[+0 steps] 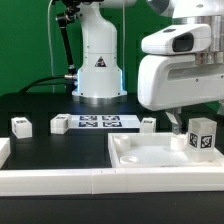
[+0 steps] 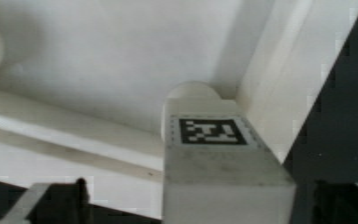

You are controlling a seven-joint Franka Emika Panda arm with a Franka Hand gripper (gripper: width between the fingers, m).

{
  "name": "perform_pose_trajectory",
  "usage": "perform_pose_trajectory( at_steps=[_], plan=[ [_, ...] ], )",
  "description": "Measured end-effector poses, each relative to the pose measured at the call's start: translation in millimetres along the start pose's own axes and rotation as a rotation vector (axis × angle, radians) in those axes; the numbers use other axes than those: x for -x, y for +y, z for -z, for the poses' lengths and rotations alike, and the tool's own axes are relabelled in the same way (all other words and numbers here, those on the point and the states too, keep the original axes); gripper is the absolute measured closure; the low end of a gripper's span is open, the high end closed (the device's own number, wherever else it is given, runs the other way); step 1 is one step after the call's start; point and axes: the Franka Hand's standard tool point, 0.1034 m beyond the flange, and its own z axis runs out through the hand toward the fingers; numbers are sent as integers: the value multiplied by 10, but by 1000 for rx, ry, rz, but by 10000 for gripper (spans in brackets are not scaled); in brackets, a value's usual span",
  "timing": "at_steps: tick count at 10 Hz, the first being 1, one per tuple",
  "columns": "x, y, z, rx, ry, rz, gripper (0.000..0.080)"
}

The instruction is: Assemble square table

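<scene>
In the tabletop corner stands a leg, seemingly upright.

White arm base at upper centre of the exterior view, rounded and tapering upward. Carries a dark triangular label on the front; glows blue along a ring at the foot. Black cables at upper left, beside the base. Bulky white wrist housing at upper right, with a dark oval inset. Dark-fingered gripper beneath.
</scene>
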Motion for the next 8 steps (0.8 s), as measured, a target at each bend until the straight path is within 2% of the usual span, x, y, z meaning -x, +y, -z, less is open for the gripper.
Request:
perform_pose_trajectory(
  at_steps=[2, 3, 4, 7, 8],
  plan=[
    [1, 1, -2, 0, 0, -1, 427],
    [1, 0, -3, -1, 0, -8, 427],
    [2, 0, -4, -1, 0, -27, 509],
    [0, -4, -4, -4, 0, -227, 509],
    [-4, 14, -2, -16, 8, -330, 509]
  ],
)
